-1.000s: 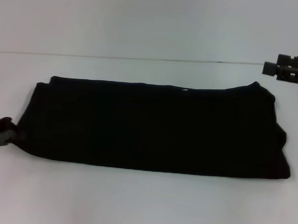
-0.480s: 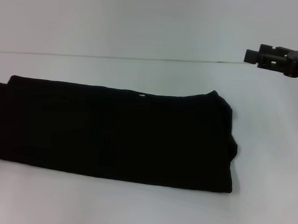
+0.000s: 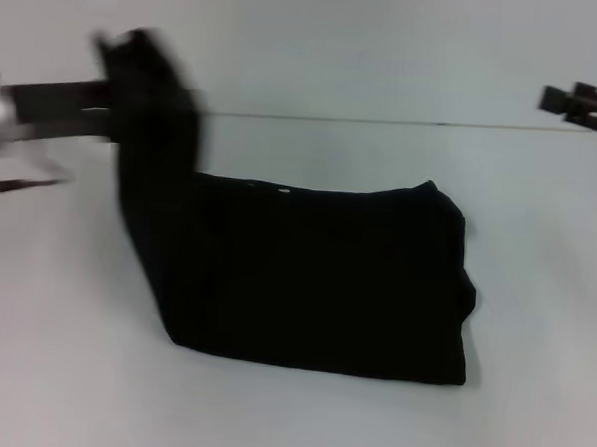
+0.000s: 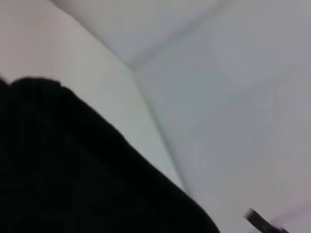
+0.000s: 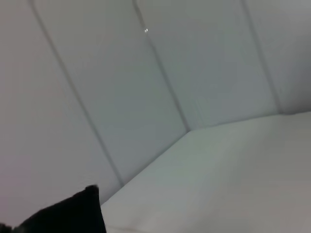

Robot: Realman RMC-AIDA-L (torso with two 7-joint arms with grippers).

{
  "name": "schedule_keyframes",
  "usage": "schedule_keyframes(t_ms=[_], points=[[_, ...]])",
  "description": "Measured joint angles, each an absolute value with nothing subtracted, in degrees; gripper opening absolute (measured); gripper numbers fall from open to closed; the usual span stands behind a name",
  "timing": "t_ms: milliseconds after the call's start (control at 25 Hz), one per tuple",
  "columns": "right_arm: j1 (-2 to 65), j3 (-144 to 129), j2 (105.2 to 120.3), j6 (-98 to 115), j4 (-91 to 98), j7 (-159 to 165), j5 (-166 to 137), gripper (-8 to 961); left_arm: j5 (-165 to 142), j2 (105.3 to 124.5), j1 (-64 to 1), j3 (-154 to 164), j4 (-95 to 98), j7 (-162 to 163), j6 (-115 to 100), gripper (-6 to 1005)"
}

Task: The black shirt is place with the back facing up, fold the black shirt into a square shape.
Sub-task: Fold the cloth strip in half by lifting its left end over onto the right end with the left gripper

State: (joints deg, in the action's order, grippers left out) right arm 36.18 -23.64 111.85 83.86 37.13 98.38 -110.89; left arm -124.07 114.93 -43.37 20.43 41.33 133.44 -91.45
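The black shirt lies on the white table as a folded band, its right end flat. Its left end is lifted into the air and hangs from my left gripper, which is shut on the fabric at the upper left; the cloth hides the fingers. No lettering shows. The shirt fills the lower part of the left wrist view, and a corner of it shows in the right wrist view. My right gripper hangs in the air at the far right, above and apart from the shirt, holding nothing.
The white table runs back to a far edge against a plain pale wall. Bare table surface lies in front of the shirt and on both sides of it.
My left arm has come in from the left and raised the shirt's left end high off the table. The right end has stayed put. The right gripper has drawn back to the right.
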Motion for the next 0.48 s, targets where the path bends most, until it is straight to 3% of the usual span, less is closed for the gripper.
schedule_keyframes(t_ms=[160, 200, 240, 480], points=[[33.2, -22.3, 109.77, 85.9, 37.7, 98.4, -108.6, 915, -122.9, 121.48, -48.5, 24.4, 38.2, 129.7, -86.2, 112], [32.6, -22.2, 109.27, 86.4, 37.7, 98.3, -108.0, 915, -122.9, 121.48, -48.5, 24.4, 38.2, 129.7, -86.2, 115], [32.2, -22.2, 108.76, 86.6, 37.8, 98.3, -107.6, 915, -122.0, 123.41, -49.5, 24.8, 35.4, 127.3, -83.6, 119], [31.5, -22.2, 106.93, 87.0, 37.8, 98.2, -107.4, 915, -106.7, 124.45, -51.3, 24.2, 6.7, 103.5, -68.9, 142]])
